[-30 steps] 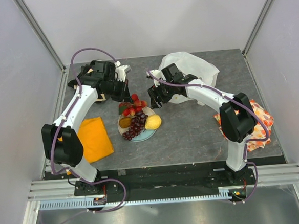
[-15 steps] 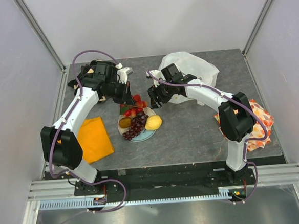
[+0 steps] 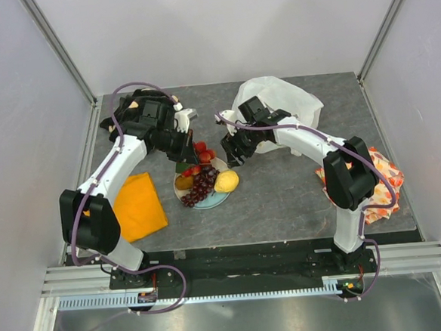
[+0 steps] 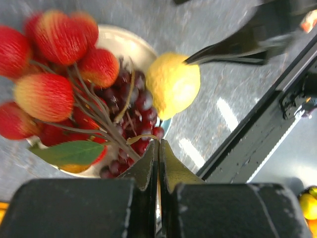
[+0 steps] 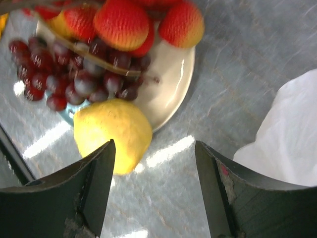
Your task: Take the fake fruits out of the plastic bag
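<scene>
A plate (image 3: 217, 199) holds a dark grape bunch (image 3: 201, 186), a yellow lemon (image 3: 225, 182) and a brown oval piece (image 3: 184, 182). The red berry cluster (image 3: 201, 152) hangs over the plate's far rim. My left gripper (image 3: 184, 147) is shut on its thin stem; in the left wrist view the stems run into the gripper (image 4: 158, 141), with the berries (image 4: 54, 59), grapes (image 4: 133, 104) and lemon (image 4: 172, 84) beyond. My right gripper (image 3: 233, 155) is open and empty over bare table (image 5: 154, 148) beside the lemon (image 5: 111, 134). The white plastic bag (image 3: 284, 100) lies behind it.
An orange cloth (image 3: 140, 205) lies left of the plate. A fruit-patterned orange cloth (image 3: 380, 181) lies at the right edge. A dark bag (image 3: 126, 115) sits behind the left arm. Walls and rails enclose the table.
My left gripper has drawn the berry cluster a little toward the near side of the plate. My right gripper has shifted slightly nearer the plate, still open.
</scene>
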`<state>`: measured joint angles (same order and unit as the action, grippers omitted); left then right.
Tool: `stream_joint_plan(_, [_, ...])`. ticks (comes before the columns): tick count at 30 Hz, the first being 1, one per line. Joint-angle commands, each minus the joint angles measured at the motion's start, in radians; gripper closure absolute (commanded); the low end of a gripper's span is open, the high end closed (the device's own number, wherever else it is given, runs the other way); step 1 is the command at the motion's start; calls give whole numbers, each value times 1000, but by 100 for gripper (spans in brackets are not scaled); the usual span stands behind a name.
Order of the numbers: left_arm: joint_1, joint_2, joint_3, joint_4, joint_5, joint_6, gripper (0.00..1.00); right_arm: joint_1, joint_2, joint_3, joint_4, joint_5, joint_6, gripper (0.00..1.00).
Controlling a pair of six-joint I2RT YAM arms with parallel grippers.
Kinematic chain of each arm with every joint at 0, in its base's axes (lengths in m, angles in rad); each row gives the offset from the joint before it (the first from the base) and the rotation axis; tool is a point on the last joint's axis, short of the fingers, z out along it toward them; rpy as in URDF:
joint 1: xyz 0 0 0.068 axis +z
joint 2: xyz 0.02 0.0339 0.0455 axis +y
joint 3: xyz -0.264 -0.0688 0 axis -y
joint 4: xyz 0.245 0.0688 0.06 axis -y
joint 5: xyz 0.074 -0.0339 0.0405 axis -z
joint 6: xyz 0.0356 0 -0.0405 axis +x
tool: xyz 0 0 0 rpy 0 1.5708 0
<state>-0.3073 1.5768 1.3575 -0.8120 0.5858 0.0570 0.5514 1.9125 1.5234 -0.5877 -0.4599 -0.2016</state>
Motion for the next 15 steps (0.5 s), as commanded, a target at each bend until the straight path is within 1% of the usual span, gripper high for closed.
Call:
stream_joint_plan(1, [-4,-43,-49,28,22,-22,98,-5,-82,-38,-104,-36,-114,27])
stream_joint_plan(2, [-4,-43,-49,31,14,-23,98,-5,-89,-49,-103,-39,-113,27])
stream_joint_plan(8, [-4,-23,-23,34,14,-19,68,-5,-92,-45,-89,-54,-91,26])
stream_joint_plan(10, [-4,-26,-18,34,16,-25,64,-5,-89,-39,-89,-51,-94,26])
stream_joint_plan(11, [-4,-26,-18,34,19,-25,60,-5,-89,-39,-93,-51,-96,26])
stream_joint_plan(13, [-4,-35,-20,33,20,-25,55,-5,-89,-39,-100,-54,-107,26])
stream_joint_plan(14, [-4,-37,-20,30,22,-23,51,-5,-89,-40,-103,-54,-108,26])
stream_joint_plan(15, [-4,-40,-18,30,25,-22,48,-5,-89,-42,-106,-56,-110,26])
